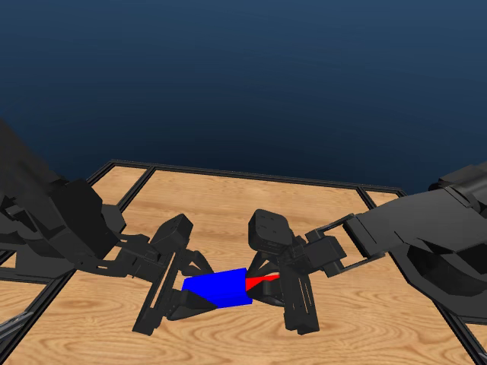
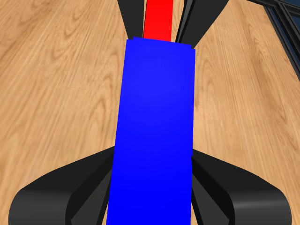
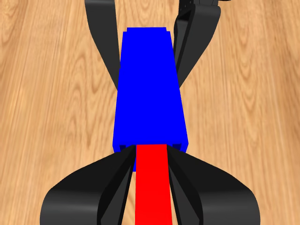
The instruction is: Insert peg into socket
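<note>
The blue socket (image 1: 218,287) hangs above the table between both arms, with my left gripper (image 1: 185,293) shut on its left part. The red peg (image 1: 259,281) enters the socket's right end; only a short stretch of it shows. My right gripper (image 1: 283,283) is shut on that stretch. In the left wrist view the socket (image 2: 154,136) runs between my jaws and the peg (image 2: 158,19) sticks out of its far end. In the right wrist view the peg (image 3: 151,185) goes straight into the opening of the socket (image 3: 149,89).
The wooden table (image 1: 228,205) has a dark raised frame (image 1: 251,176) along its back and side edges. Both arms' bulky bodies stand low at the left (image 1: 53,228) and right (image 1: 434,243) of the table.
</note>
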Tool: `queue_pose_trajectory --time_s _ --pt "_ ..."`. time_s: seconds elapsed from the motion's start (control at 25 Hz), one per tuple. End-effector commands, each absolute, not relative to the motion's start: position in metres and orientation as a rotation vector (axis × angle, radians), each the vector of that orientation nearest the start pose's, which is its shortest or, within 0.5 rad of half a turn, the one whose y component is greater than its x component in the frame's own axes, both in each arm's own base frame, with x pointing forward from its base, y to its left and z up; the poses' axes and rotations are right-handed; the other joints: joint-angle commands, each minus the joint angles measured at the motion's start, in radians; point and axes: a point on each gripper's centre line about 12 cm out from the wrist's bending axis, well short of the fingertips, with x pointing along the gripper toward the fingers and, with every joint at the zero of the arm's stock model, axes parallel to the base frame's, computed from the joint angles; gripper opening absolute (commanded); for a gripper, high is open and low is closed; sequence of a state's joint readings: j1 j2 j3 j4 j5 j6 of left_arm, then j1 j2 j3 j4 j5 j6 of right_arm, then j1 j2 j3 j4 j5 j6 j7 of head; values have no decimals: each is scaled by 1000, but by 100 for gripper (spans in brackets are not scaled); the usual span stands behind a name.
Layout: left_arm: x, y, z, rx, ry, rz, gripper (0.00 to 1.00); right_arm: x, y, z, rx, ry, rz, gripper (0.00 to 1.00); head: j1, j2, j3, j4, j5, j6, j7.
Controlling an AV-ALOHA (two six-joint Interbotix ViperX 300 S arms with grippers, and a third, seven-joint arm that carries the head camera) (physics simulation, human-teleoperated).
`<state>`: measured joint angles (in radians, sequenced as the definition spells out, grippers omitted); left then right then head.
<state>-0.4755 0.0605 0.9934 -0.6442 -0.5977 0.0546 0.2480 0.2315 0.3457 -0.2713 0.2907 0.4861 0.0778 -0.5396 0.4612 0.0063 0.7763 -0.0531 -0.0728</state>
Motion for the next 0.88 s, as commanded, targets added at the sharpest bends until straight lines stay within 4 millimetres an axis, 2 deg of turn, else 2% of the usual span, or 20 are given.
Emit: queue_pose_trajectory --time_s 0.04,0.12,0.16,0.24,0.28,0.32,0.36,0.4,0.52,0.56,0.72,0.76,0.88 --pt "315 -105 122 -283 418 29 0 443 96 163 135 798 67 100 2 -9 -15 1 -11 2 -1" --pt "316 -109 127 -288 404 9 0 433 91 157 164 816 53 100 3 -10 -16 1 -10 1 0" --pt "313 -109 121 -275 422 13 0 429 89 158 182 808 50 100 3 -10 -15 1 -11 2 0" --pt "313 -111 124 -269 415 0 0 418 90 157 188 825 49 100 1 -11 -15 1 -11 2 1" --pt "312 -107 119 -267 432 16 0 413 88 156 199 827 46 100 0 -11 -15 1 -10 3 1" --pt "317 -108 128 -285 400 12 0 407 87 155 200 846 39 100 -1 -11 -15 1 -10 3 1" --pt "311 -107 118 -266 431 15 0 405 87 156 207 835 42 100 -2 -11 -15 1 -10 4 1" --pt "315 -108 123 -273 412 13 0 399 86 154 214 844 37 100 -4 -12 -15 0 -10 4 2" --pt "314 -109 121 -264 414 7 0 391 84 157 229 838 34 100 -9 -12 -15 -1 -10 5 5" --pt "314 -107 119 -262 426 13 0 388 84 155 229 844 34 100 -11 -13 -15 -1 -11 6 6" --pt "320 -108 132 -278 384 10 0 373 82 141 259 888 14 100 -18 -16 -16 -2 -14 8 9" --pt "317 -107 123 -263 412 12 0 372 83 142 267 884 15 100 -18 -16 -16 -2 -14 8 10" --pt "318 -107 129 -270 397 10 0 359 91 123 310 932 7 100 -19 -16 -16 -3 -15 8 10"
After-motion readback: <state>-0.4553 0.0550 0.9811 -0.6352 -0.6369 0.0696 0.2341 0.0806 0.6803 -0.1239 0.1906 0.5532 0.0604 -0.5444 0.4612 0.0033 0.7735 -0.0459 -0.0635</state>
